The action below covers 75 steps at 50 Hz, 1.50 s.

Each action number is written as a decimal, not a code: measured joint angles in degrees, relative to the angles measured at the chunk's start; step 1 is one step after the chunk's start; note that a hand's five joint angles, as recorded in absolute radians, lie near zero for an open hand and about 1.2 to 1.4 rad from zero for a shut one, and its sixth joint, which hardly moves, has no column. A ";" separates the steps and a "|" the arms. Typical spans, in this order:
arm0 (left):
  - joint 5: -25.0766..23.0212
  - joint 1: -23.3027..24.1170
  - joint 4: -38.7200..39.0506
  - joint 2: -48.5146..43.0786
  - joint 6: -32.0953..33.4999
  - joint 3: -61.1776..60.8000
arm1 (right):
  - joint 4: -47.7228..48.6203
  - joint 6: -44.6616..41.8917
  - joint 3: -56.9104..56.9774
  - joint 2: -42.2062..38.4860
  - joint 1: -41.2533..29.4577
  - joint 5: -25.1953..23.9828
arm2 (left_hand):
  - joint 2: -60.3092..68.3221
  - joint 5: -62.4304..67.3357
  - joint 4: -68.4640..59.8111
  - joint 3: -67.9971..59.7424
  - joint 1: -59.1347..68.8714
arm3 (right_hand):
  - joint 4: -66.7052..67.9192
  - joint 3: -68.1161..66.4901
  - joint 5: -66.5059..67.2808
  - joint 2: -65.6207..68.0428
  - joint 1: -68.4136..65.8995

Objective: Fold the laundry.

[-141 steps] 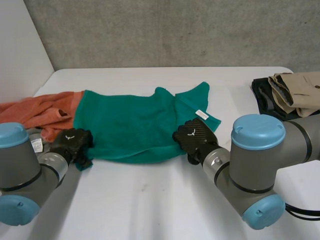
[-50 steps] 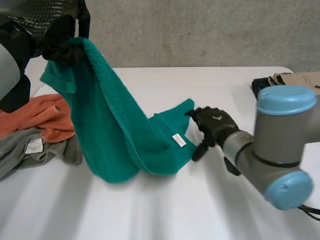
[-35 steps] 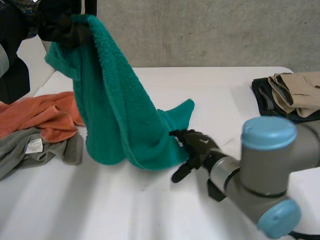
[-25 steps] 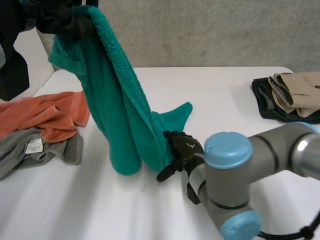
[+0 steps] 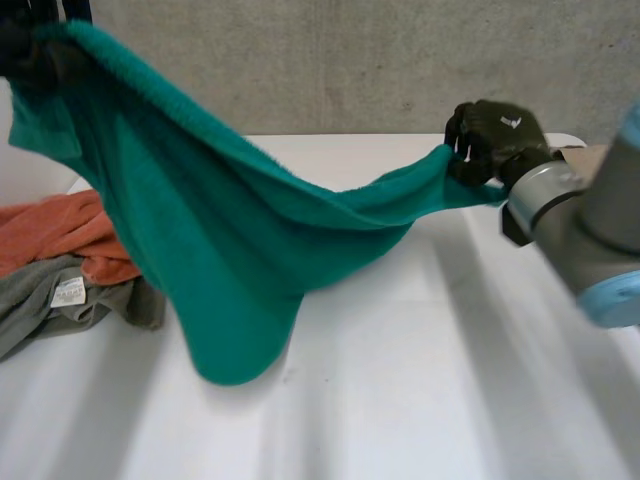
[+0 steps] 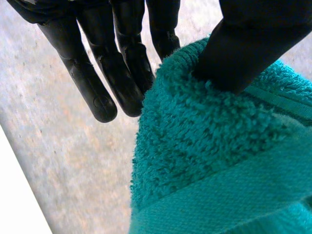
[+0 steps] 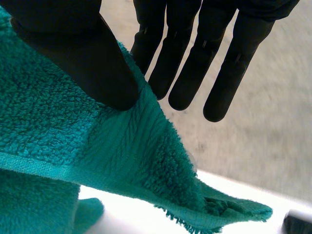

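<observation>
Teal terry towel in the head view, strung through the air between both robot hands. Clamped at one end by the left robot hand, high and far out to the left. Clamped at the other corner by the right robot hand, lower, over the far right of the white worktop. Runs with its long axis from upper left down to the right and sags into a deep belly near the worktop, contact not clear. Orange crumpled cloth and grey garment heaped at the left, below the raised end.

Left wrist view: pinches a towel edge between thumb and straight fingers, terry bunched below the palm.

Right wrist view: same kind of pinch, thumb pressing the woven border against the fingers, frayed corner poking out beyond.

Against half a second ago: right robot hand no longer low at the towel's foot but up and out to the right, corner in tow. Towel no longer a hanging column but spread wide. Likely next: lower both ends together, span kept taut, to lay it flat.
</observation>
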<state>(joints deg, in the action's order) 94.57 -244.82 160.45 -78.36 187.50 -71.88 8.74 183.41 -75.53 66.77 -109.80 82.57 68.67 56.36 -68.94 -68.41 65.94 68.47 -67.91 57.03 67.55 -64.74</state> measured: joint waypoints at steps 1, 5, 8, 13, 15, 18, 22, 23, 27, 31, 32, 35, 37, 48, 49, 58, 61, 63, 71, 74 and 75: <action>-1.41 -1.38 -0.04 0.17 -0.38 -1.11 | -2.01 -3.08 0.47 1.36 1.30 -3.07 | 0.01 0.00 0.00 0.00 0.00 | 0.02 0.00 0.00 0.00 0.00; -6.46 -5.54 -0.14 0.14 -1.76 -5.96 | -10.29 -11.31 3.48 4.05 3.66 -8.14 | 0.02 0.00 0.00 0.00 0.00 | 0.11 -0.01 0.00 0.00 0.00; -9.09 -7.67 -0.04 -0.33 -2.48 -9.65 | -16.62 -16.93 5.71 5.35 4.40 -9.02 | 0.03 0.00 0.00 0.00 0.00 | 0.19 -0.01 0.00 0.00 0.00; -11.94 -10.90 2.07 -3.48 -3.00 -16.92 | -27.30 -31.57 6.63 7.59 5.41 -7.74 | 0.04 0.00 0.00 0.00 0.00 | 0.19 -0.01 0.00 0.00 0.00; -12.50 -11.88 3.47 -5.62 -2.81 -19.17 | -31.22 -38.97 5.92 8.19 5.85 -6.76 | 0.04 0.00 0.00 0.00 0.00 | 0.20 -0.01 0.00 0.00 0.00; -13.10 -13.22 5.85 -10.46 -1.75 -21.55 | -35.23 -48.10 4.54 7.90 6.24 -4.99 | 0.05 0.00 0.00 0.00 0.00 | 0.20 -0.01 0.00 0.00 0.00; -13.41 -14.44 8.97 -18.51 0.90 -21.83 | -37.01 -54.50 3.43 5.11 6.05 -2.65 | 0.05 0.00 0.00 0.00 0.00 | 0.20 -0.01 0.00 0.00 0.00; -13.47 -14.57 9.58 -20.27 1.56 -21.36 | -36.97 -54.71 3.44 4.69 5.97 -2.49 | 0.05 0.00 0.00 0.00 0.00 | 0.20 -0.01 0.00 0.00 0.00; -14.00 -14.79 13.42 -28.47 4.46 -16.24 | -33.69 -54.10 6.64 -2.06 4.45 -1.16 | 0.05 0.00 0.00 0.00 0.00 | 0.20 -0.01 0.00 0.00 0.00; -15.21 -14.61 20.69 -34.74 5.74 -7.09 | -25.97 -49.16 16.70 -9.21 2.97 0.66 | 0.05 0.00 0.00 0.00 0.00 | 0.22 -0.26 0.00 0.00 0.00; -15.39 -14.58 22.03 -35.35 5.74 -5.65 | -24.55 -48.12 18.56 -10.10 2.83 1.04 | 0.05 0.00 0.00 0.00 0.00 | 0.22 -0.26 0.00 0.00 0.00; -15.68 -14.64 31.06 -35.52 4.38 0.06 | -14.74 -42.03 26.02 -12.02 3.02 3.40 | 0.10 0.00 -0.01 -0.04 0.00 | 0.30 -0.38 0.00 0.00 0.00; -15.53 -14.75 38.87 -34.44 2.29 3.27 | -4.62 -36.45 30.09 -12.02 3.73 5.04 | 0.10 0.00 -0.01 -0.04 0.00 | 0.30 -0.38 0.00 0.00 0.00; -15.82 -15.07 49.57 -28.89 -8.67 2.93 | 18.75 -26.12 22.43 -5.27 6.54 2.17 | 0.10 0.93 -0.01 -0.04 0.00 | 0.31 -0.38 0.64 0.00 0.00; -15.98 -15.14 48.54 -28.87 -8.64 1.89 | 17.87 -26.49 21.26 -5.08 6.62 1.75 | 0.10 0.93 -0.01 -0.04 0.00 | 0.31 -0.38 0.64 0.00 0.00; -18.95 -15.02 45.10 -31.68 -2.84 -14.44 | 3.57 -32.45 8.49 -7.70 7.26 -0.15 | 0.11 0.93 -0.01 -0.04 0.00 | 0.31 -0.38 0.64 0.00 0.00; -20.37 -14.66 47.33 -34.46 0.46 -20.40 | -0.43 -34.33 3.74 -10.27 7.35 -0.74 | 0.12 0.93 -0.01 -0.04 0.00 | 0.31 -0.38 0.64 0.00 0.00; -20.62 -14.58 47.84 -35.10 1.20 -21.49 | -1.12 -34.65 2.90 -10.84 7.37 -0.87 | 0.12 0.93 -0.01 -0.04 0.00 | 0.31 -0.38 0.64 0.00 0.00; -21.80 -14.32 50.35 -37.99 7.43 -29.35 | -8.25 -36.48 -0.97 -14.56 8.32 -1.77 | 0.12 0.93 -0.01 -0.04 0.00 | -6.82 6.37 -5.50 -7.09 3.67; -21.69 -14.40 50.33 -36.45 7.91 -30.94 | -11.04 -35.56 -0.93 -13.69 9.55 -2.60 | 0.12 0.93 -0.01 -0.04 0.00 | -25.41 25.49 -24.61 -25.71 22.51; -21.65 -14.42 50.29 -35.87 7.82 -31.28 | -11.72 -35.14 -0.92 -13.14 10.00 -3.05 | 0.12 0.93 -0.01 -0.04 0.00 | -30.48 29.90 -29.88 -29.97 26.84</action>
<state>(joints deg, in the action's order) 72.92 -259.24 210.75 -114.23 195.33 -103.16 -2.98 148.27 -76.46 53.62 -99.81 79.52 68.79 57.29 -68.95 -68.46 65.94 37.99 -38.01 27.14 37.59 -37.90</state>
